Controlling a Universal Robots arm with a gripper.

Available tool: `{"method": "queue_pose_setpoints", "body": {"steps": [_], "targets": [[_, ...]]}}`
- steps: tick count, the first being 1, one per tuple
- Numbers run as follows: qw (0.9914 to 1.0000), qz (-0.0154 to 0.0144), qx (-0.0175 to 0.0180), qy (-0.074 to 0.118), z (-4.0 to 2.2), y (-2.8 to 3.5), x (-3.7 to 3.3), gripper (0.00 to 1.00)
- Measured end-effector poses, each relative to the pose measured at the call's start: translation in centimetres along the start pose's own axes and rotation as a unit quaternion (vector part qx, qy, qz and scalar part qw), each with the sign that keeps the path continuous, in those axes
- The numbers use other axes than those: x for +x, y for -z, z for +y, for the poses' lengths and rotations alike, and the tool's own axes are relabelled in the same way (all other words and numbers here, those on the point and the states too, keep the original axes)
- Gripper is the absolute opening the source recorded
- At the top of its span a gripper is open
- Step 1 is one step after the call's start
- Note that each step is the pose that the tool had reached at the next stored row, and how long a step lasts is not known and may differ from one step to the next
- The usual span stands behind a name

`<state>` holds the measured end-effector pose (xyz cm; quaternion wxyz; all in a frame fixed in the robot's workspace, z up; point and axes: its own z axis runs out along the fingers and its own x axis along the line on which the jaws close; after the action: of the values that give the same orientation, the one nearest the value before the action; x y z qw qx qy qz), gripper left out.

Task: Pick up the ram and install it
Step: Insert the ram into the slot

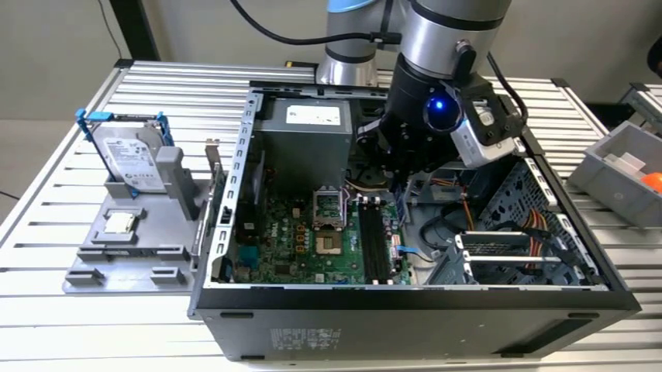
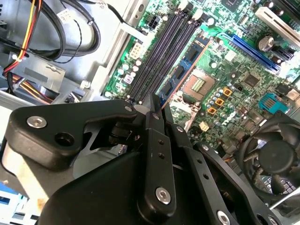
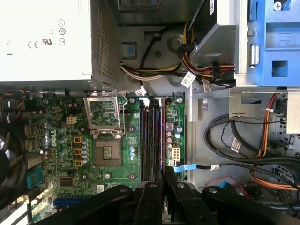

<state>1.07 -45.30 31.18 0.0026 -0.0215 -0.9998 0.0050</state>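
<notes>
**A:** What is the arm doing in the exterior view?

**B:** The claw [image 1: 398,182] is reaching down into the open computer case [image 1: 414,306]. It is hanging at twelve o'clock from the memory slots [image 1: 374,240]. The hard drive [image 1: 135,159] is standing on the surface [image 1: 62,325], at nine o'clock from the case.

**A:** And in the second wrist view?

**B:** The claw is squeezing tight on the ram [image 2: 187,61]. The ram is standing on its thin edge, well above the slots. It is not touching one.

**A:** And the first wrist view?

**B:** The ram is showing as a thin line along the slots.

**A:** Is it hard to hold?

**B:** I am guessing it is light and stiff, but thin and easy to break. Pinching its flat sides near the middle is looking safest.
</notes>
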Motion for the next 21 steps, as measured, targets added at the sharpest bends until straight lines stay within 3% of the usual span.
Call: {"method": "queue_pose_setpoints", "body": {"steps": [21], "targets": [[1.00000,0.0000,0.0002,0.000,0.04,-0.78,-0.68,0.00]]}}
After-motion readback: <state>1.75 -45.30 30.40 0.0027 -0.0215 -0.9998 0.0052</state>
